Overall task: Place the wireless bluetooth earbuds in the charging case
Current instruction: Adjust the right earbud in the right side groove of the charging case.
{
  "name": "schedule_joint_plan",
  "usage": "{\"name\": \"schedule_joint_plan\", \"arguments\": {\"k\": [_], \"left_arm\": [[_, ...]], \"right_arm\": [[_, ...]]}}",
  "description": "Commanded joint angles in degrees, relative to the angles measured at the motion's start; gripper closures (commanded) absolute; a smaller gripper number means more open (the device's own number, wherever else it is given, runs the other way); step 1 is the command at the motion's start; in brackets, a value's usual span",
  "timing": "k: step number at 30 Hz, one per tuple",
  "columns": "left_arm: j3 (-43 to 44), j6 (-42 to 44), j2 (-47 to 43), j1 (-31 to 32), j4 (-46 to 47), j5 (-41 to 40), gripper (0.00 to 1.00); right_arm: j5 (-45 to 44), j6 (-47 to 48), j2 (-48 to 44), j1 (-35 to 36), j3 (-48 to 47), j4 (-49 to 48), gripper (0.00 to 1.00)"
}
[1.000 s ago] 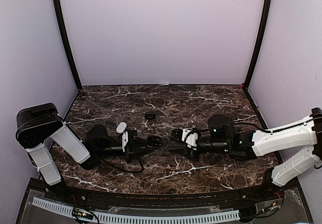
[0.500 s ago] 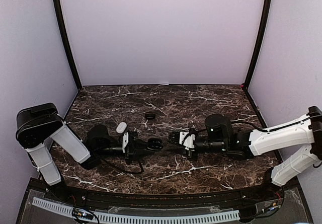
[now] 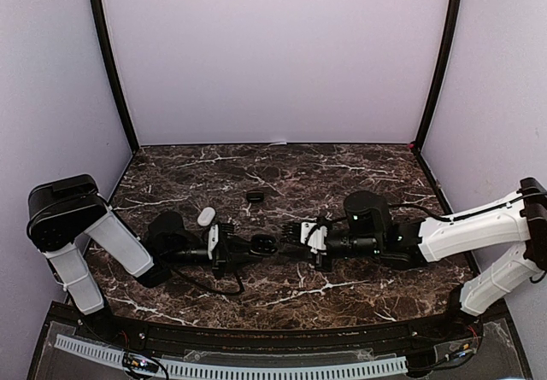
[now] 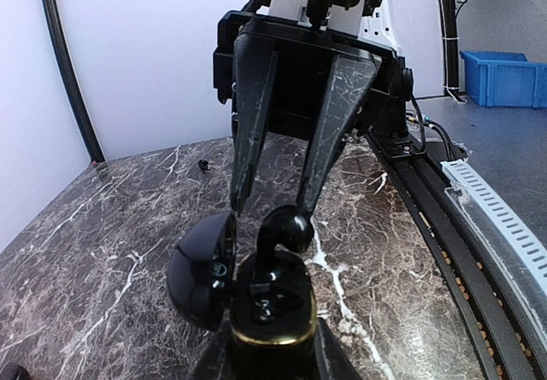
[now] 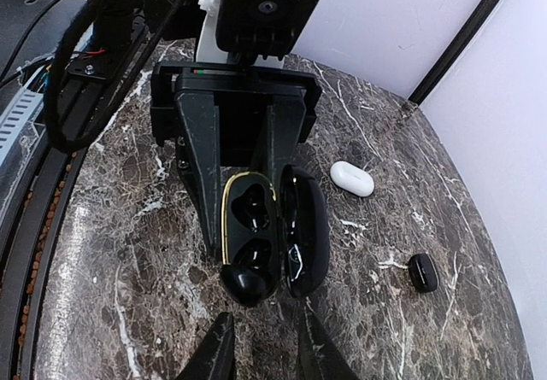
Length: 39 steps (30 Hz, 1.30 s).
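My left gripper [image 4: 273, 350] is shut on the open black charging case [image 4: 272, 299] with a gold rim, its lid [image 4: 198, 271] swung to the side. A black earbud [image 4: 287, 226] sits at the case's far end, partly in its slot and sticking up. My right gripper [image 5: 265, 320] faces the case with its fingers open, the tips just short of the earbud [image 5: 248, 282]. The other slot [image 5: 249, 205] looks unfilled. In the top view the two grippers, left [image 3: 252, 245] and right [image 3: 295, 234], meet at the table's middle.
A white closed case [image 5: 352, 178] lies on the marble beside the left arm, also in the top view [image 3: 206, 216]. A small black rounded item [image 5: 422, 272] lies farther back [image 3: 255, 196]. The black front rail [image 4: 444, 226] runs along the table's near edge.
My right gripper has moved left toward the case held by the left gripper. The left gripper and case have barely shifted.
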<state>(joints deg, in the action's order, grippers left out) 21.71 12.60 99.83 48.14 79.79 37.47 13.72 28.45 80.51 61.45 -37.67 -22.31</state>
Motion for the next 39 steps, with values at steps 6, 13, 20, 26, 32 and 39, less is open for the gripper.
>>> {"name": "schedule_joint_plan", "arguments": {"k": [6, 13, 20, 26, 32, 39], "left_arm": [[1.1, 0.3, -1.5, 0.1, -0.3, -1.4, 0.92], [1.2, 0.1, -1.6, 0.2, -0.2, -2.9, 0.92], [1.0, -0.1, -1.5, 0.2, -0.1, -3.7, 0.92], [0.9, -0.7, -1.4, 0.2, 0.5, -5.1, 0.92], [1.0, -1.1, -1.0, 0.4, 1.6, -5.8, 0.92], [0.8, -1.5, -0.9, 0.6, 2.2, -7.8, 0.92]], "right_arm": [[1.3, -1.9, 1.8, 0.2, -2.5, -3.3, 0.80], [0.8, -4.6, 3.1, 0.3, -2.7, -4.7, 0.83], [-0.1, -6.4, 3.6, 0.4, -2.5, -6.1, 0.85], [-2.5, -9.0, 4.5, 0.4, -2.6, -7.4, 0.85], [-4.1, -11.8, 5.4, 0.8, -2.5, -9.5, 0.86], [-6.0, -14.6, 6.8, 1.1, -2.9, -11.0, 0.87]]}}
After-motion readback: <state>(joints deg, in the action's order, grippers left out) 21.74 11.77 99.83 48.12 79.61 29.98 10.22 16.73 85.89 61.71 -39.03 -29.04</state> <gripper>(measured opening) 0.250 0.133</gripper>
